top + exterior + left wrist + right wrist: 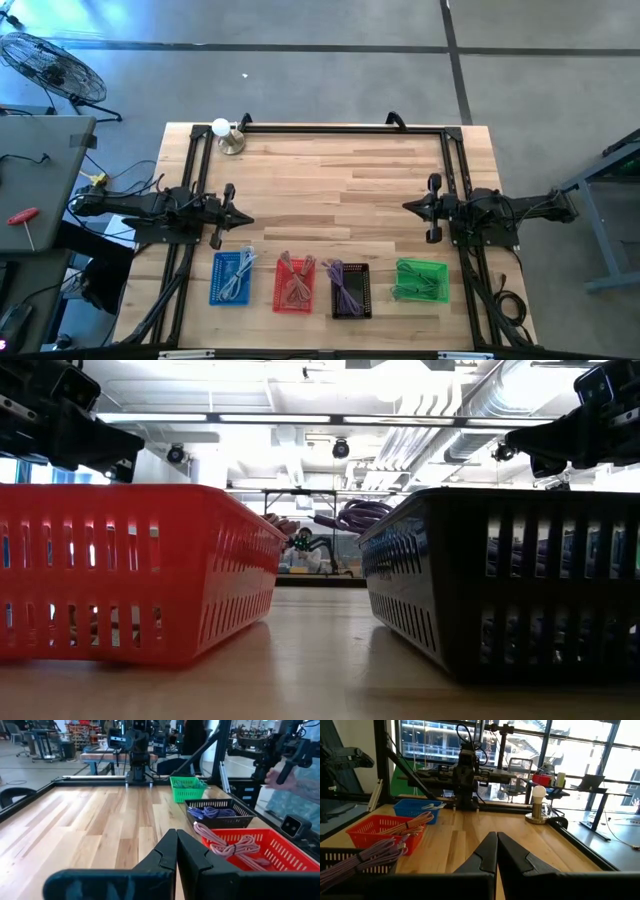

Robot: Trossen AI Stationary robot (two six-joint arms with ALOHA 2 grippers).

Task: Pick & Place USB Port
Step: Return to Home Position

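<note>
Left fingers (165,857) were seen pressed together, nothing held; right fingers (485,860) likewise closed and empty. Both were held over the counter (340,180), pointed at each other, apart from the bins. Cables were found sorted: pink cable (226,845) in red bin (277,290), violet cable (212,812) in black bin (369,295), green cable (420,283) in green bin (422,261), pale cable (237,278) in blue bin (215,285). Cables were judged light, soft and floppy, best gripped across the bundled middle, not a loose loop. All four bins were shown only by the high view. In the low view just the red and black walls were seen, with violet loops over the rim.
</note>
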